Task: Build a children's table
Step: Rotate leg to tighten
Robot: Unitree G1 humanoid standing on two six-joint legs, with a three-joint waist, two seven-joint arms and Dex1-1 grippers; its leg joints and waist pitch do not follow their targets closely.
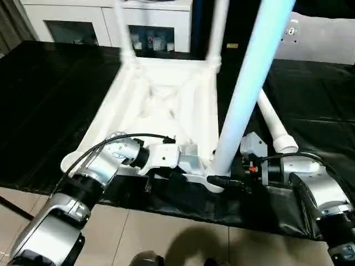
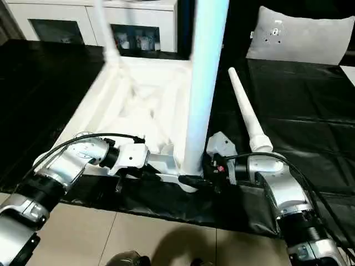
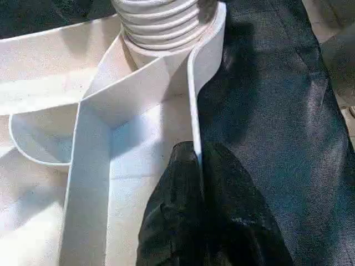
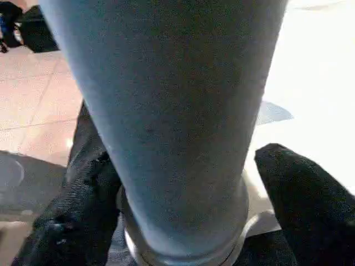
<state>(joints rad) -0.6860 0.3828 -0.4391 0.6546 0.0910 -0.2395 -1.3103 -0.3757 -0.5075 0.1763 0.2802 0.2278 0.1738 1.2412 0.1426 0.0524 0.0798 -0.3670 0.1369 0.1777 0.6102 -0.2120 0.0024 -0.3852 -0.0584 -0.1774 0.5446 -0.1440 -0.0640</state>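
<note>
While the left claw [image 3: 197, 183] pinches the upturned table's rim [image 3: 191, 100] to steady it, the right claw [image 4: 183, 210] — spread wide — brackets the upright leg [image 1: 244, 94] at its corner socket [image 1: 213, 180].

We counted one white tabletop [image 1: 166, 105], four legs — three standing [image 1: 252, 83] in sockets, one lying loose [image 2: 247, 111] — and two hands [image 1: 222, 180].

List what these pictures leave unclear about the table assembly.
- Near leg: its top is cut off by the upper edge of both eye views.
- Its corner socket: whether the leg is fully seated; the leg itself blocks the right wrist view.
- Two far legs: blurred, tops cut off.
- Loose leg: right forearm may hide the very tip of its wide end.
</note>
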